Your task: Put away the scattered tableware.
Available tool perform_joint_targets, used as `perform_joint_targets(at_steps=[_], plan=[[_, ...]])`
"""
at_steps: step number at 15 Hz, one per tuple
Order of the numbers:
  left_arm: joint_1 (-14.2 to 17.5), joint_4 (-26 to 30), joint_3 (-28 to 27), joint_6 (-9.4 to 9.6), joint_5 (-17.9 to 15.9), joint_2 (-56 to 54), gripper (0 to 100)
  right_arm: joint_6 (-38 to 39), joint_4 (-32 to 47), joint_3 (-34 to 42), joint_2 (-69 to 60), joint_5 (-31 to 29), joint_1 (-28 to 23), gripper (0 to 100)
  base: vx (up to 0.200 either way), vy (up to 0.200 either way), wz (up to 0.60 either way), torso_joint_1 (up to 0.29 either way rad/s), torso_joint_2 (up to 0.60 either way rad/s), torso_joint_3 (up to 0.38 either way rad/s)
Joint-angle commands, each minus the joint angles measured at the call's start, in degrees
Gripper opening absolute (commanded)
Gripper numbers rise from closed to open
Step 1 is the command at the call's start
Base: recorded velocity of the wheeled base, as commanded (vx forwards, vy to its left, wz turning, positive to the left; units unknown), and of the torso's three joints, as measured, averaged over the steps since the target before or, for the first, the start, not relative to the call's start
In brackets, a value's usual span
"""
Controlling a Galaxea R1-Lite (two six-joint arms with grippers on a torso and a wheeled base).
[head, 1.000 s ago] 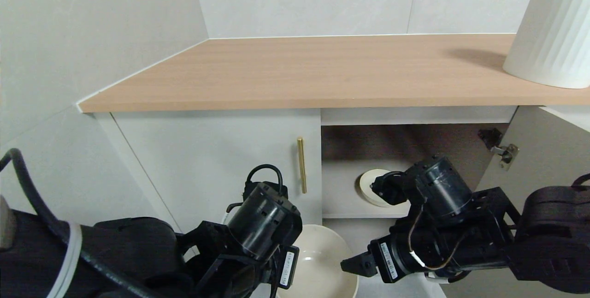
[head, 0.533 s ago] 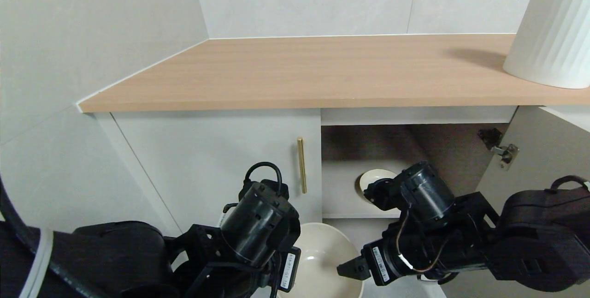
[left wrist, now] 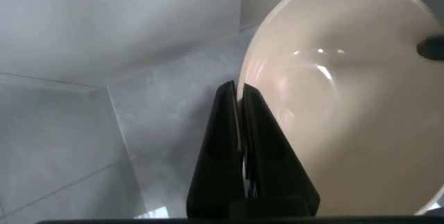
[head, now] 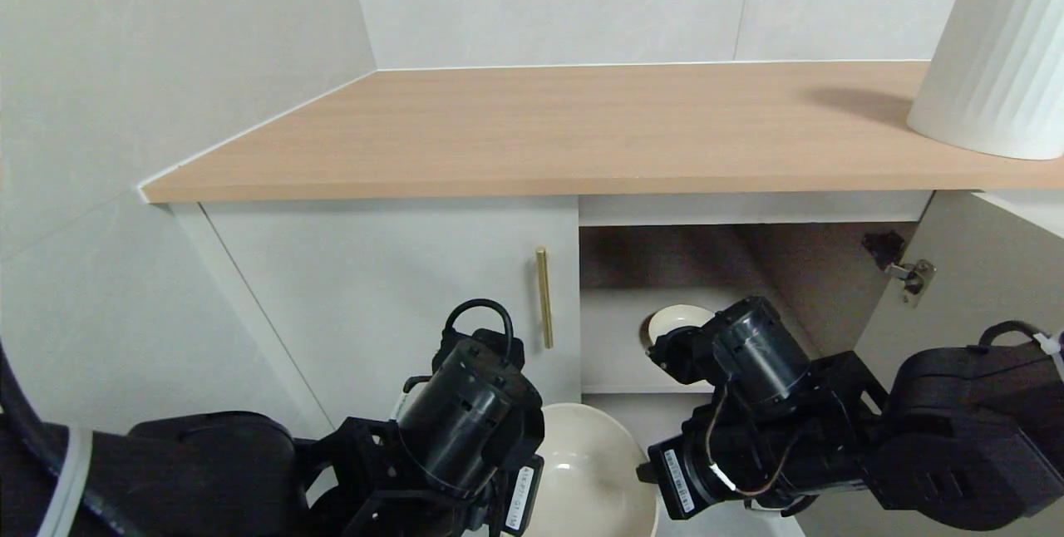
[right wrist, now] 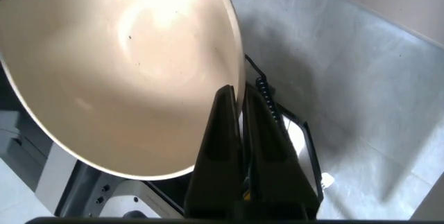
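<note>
A large cream bowl (head: 582,470) hangs low in front of the cabinet, between my two arms. My left gripper (left wrist: 241,91) is shut on the rim of the cream bowl (left wrist: 333,99). My right gripper (right wrist: 239,93) is shut on the opposite rim of that cream bowl (right wrist: 125,71), and the right gripper (head: 647,472) sits at the bowl's right side in the head view. A small cream bowl (head: 675,321) rests on the shelf (head: 611,354) inside the open cabinet, partly hidden behind my right wrist.
The left cabinet door (head: 391,296) is closed and has a gold handle (head: 542,296). The right door (head: 989,271) swings open, hinge (head: 910,275) exposed. A white ribbed vessel (head: 997,46) stands on the wooden countertop (head: 582,130). Grey floor tiles (left wrist: 139,113) lie below.
My right gripper has closed onto the large bowl's right rim. The right arm has sunk a little, covering more of the small bowl on the shelf.
</note>
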Motion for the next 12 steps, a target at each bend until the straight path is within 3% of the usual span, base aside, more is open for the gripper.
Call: perform_joint_targets(at_steps=[1,3,5,6,10,12], plan=[[0.02,0.09,0.00,-0.01,0.03,0.09,0,-0.10,0.06,0.04,0.14,0.08,0.04,0,0.000,0.000,0.00,0.000,0.00,0.000],[0.02,0.09,0.09,-0.01,0.03,0.09,0,-0.10,0.06,0.04,0.22,0.00,0.04,0,0.000,0.000,0.00,0.000,0.00,0.000],[0.02,0.09,0.79,1.22,0.29,0.00,0,-0.10,0.06,0.04,0.22,0.00,0.04,0,0.000,0.000,0.00,0.000,0.00,0.000],[0.02,0.09,0.79,1.31,0.29,0.00,100,-0.10,0.06,0.04,0.22,0.00,0.04,0,0.000,0.000,0.00,0.000,0.00,0.000],[0.11,0.01,0.71,1.13,0.38,-0.44,100,0.07,-0.03,0.13,0.66,-0.88,-0.23,0,0.000,0.000,0.00,0.000,0.00,0.000],[0.11,0.01,0.79,1.13,0.38,-0.35,100,0.16,-1.53,0.13,3.21,-7.21,-2.25,0,0.000,0.000,0.00,0.000,0.00,0.000]])
